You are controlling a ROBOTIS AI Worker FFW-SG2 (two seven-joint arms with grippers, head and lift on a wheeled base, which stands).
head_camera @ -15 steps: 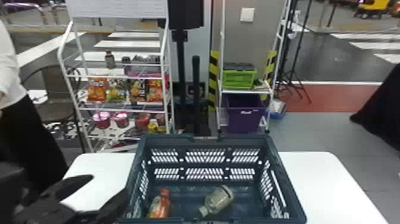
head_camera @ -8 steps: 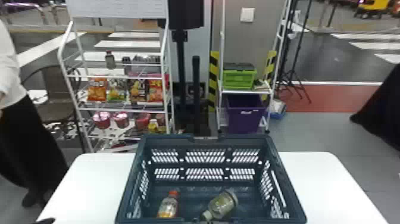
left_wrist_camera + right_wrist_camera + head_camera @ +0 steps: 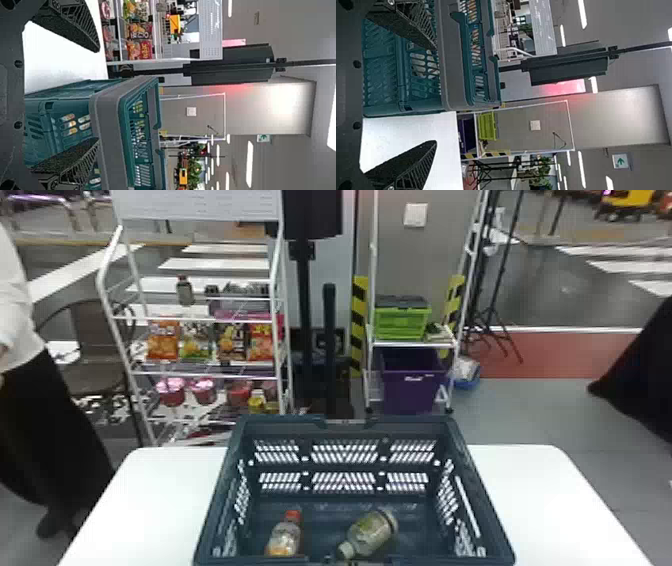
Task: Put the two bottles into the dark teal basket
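Note:
Both bottles lie inside the dark teal basket [image 3: 225, 490] in the head view: the orange-capped bottle [image 3: 286, 535] on the left of its floor, the greenish bottle [image 3: 369, 534] tilted over right of the middle. In the left wrist view my left gripper [image 3: 98, 95] stands open, fingers wide apart, outside the basket [image 3: 107, 118] with nothing between them but the view of its side. My right gripper [image 3: 436, 95] in the right wrist view is likewise open and holds nothing, with the basket [image 3: 451, 55] beyond it.
The basket stands on a white table [image 3: 545, 485] with bare strips on both sides. Behind it are a snack shelf [image 3: 205, 370] and a rack with a green crate [image 3: 401, 322] and a purple bin [image 3: 410, 385]. A person stands at the far left.
The left arm has drawn back from beside the basket, out of the head view's lower left. Inside the basket, both bottles have shifted slightly, the greenish one a little to the right.

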